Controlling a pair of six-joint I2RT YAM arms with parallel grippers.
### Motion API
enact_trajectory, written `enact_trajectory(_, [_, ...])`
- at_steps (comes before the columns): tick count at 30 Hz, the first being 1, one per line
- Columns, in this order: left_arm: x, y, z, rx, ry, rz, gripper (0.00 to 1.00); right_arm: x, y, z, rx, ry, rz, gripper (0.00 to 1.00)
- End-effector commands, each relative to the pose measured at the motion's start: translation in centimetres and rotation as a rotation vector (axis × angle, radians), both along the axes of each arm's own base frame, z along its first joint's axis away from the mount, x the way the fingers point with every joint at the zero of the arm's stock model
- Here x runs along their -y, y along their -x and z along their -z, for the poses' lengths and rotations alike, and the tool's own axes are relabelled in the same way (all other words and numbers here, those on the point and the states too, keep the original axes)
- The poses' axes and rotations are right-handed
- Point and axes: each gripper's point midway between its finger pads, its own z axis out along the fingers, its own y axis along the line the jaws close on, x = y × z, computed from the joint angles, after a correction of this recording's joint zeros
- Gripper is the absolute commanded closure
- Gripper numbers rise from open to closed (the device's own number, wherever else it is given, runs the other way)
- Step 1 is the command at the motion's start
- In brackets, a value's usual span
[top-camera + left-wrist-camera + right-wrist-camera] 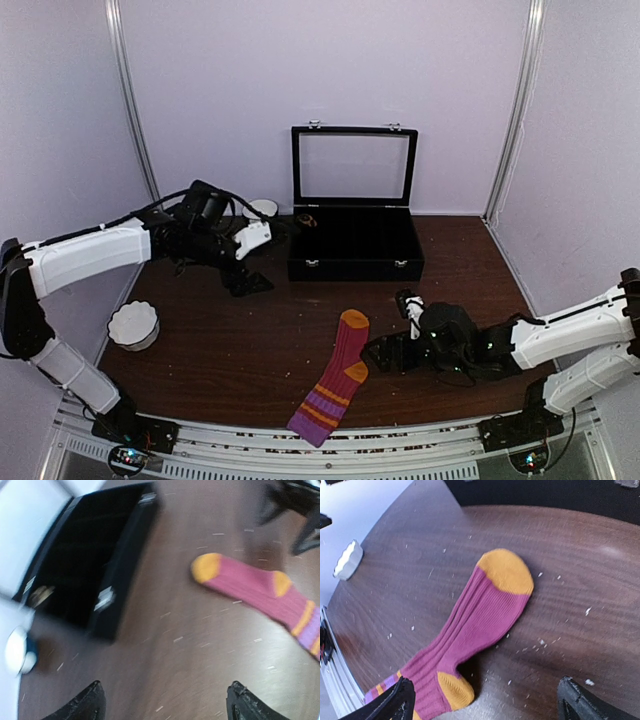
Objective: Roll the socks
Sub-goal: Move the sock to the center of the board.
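Observation:
One magenta-red sock (334, 385) lies flat on the dark wooden table, orange toe toward the back and purple-orange striped cuff at the near edge. It also shows in the left wrist view as the sock (250, 587) and in the right wrist view as the sock (482, 622). My right gripper (383, 352) hovers just right of the orange heel, open, with nothing between its fingers (395, 702). My left gripper (246, 283) is at the back left, beside the black box and well away from the sock. It is open over bare wood (165, 707). The left wrist view is blurred.
An open black box (355, 262) with a glass lid stands at the back centre, with a small tan thing (306, 220) inside. A white fluted bowl (133, 326) sits at the left, and a white cup (262, 209) stands behind the left gripper. Pale crumbs dot the wood.

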Motion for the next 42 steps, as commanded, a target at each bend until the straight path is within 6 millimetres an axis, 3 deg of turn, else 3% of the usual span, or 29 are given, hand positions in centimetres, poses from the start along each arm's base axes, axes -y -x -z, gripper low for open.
enact_trajectory(1, [6.1,6.0,3.3,-0.107,-0.052,0.309,0.14,-0.9,2.2,0.3,0.013,0.021,-0.030,0.00])
enact_trajectory(6, [11.3,8.6,7.2,-0.157,-0.132,0.436,0.15,1.1,3.2,0.4,0.070,0.108,0.036,0.00])
enact_trajectory(10, [14.1,10.6,10.2,-0.135,-0.205,0.529,0.15,2.9,4.1,0.9,0.058,0.077,0.065,0.00])
enact_trajectory(16, [16.1,10.9,13.3,-0.099,-0.265,0.577,0.18,4.3,5.6,0.8,0.070,0.041,0.048,0.00])
enact_trajectory(21, [16.9,10.8,14.3,-0.072,-0.292,0.589,0.19,3.4,6.5,0.2,0.100,0.086,-0.004,0.00])
enact_trajectory(25, [16.4,9.6,16.8,-0.066,-0.376,0.552,0.20,1.9,7.0,-0.3,0.133,0.126,-0.054,0.02])
enact_trajectory(28, [15.6,8.2,17.5,-0.074,-0.414,0.500,0.20,0.7,7.4,-0.6,0.151,0.152,-0.087,0.02])
enact_trajectory(35, [11.5,3.7,17.9,-0.135,-0.467,0.332,0.20,-1.4,8.2,-0.1,0.154,0.165,-0.155,0.02])
enact_trajectory(42, [6.4,0.1,16.3,-0.172,-0.435,0.147,0.23,-4.5,9.7,0.3,0.203,0.205,-0.298,0.03])
